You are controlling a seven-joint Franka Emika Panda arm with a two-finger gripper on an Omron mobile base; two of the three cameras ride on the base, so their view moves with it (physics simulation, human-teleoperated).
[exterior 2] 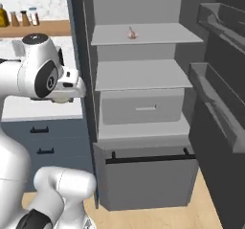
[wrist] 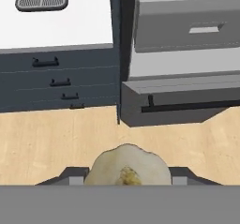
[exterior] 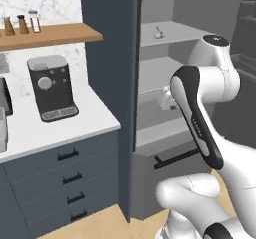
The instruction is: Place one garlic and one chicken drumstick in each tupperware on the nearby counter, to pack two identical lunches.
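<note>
Progress check, landmark: the open fridge (exterior 2: 143, 103).

Nearest, in the hand view, one garlic (wrist: 127, 168) is seen clamped between the two finger tips of the end effector (wrist: 126, 177); the jaws are set part-way, closed on the bulb. The camera looks down at the wooden floor (wrist: 51, 138) in front of the fridge, so the bulb is judged to be off its shelf and in transit.

Left of the fridge, the counter (exterior: 75, 120) is seen, with a coffee machine (exterior: 51, 87) standing on it. Neither tupperware can be identified with certainty; a pale edge at the far left of the counter is too cropped to name.

Farthest, a second garlic (exterior 2: 132, 33) is seen on the top shelf inside the fridge. In the left base view a pale shape in front of the shelves, partly hidden by the arm, is the end effector holding the garlic. No drumstick can be made out.

Judgement: this garlic picked, not yet placed. Left: this placement, second garlic, at most one drumstick.
</note>
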